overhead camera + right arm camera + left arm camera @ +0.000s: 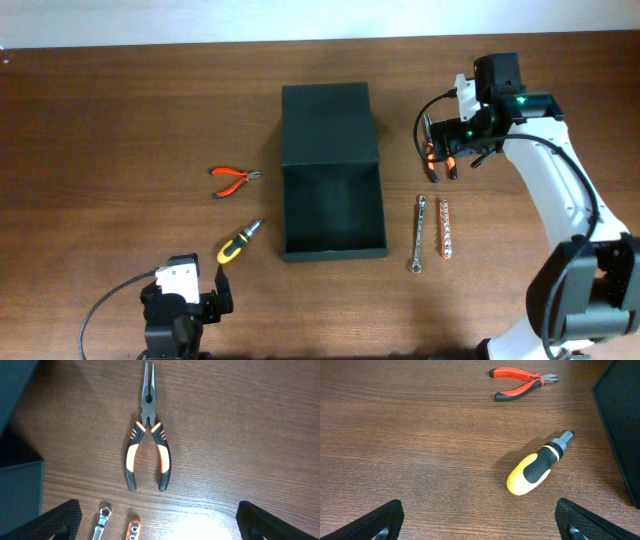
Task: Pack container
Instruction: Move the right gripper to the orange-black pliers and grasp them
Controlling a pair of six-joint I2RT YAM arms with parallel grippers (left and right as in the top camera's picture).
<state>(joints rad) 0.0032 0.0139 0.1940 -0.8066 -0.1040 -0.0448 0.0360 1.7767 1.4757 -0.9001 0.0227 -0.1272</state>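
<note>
— Looking down from above, where does the container (333, 175) sit?
— In the middle of the table (120, 120), between the two arms, its flap lid (328, 122) thrown back on the far side. The well on the near side shows nothing in it, so I judge no packing is done yet.
— What is there to pack?
— On the left, red cutters (235, 180) and, nearer, a stubby yellow screwdriver (240, 243). On the right, a wrench (419, 234) and an orange strip (446, 230) lie side by side near the box. Farther back are long-nose pliers (147, 435) with orange and black grips.
— Which arm is at work?
— The right one, by the look. The right gripper (160, 525) hovers over the pliers, its fingers (55, 521) spread wide and holding nothing. The pliers lie flat, tips pointing away from the wrist camera, handles towards it.
— And the left gripper (480, 525)?
— Spread and empty too, low at the near left, with the screwdriver ahead of it and apart from it.
— So the step in hand?
— Lining up the first pick, I'd say. The next move calls for coming down with one finger on each side of the handles, closing, lifting, then carrying left over the box wall and letting go inside.
— Any snag?
— The handles are slightly splayed; a squeeze may close them and shift the tool.
</note>
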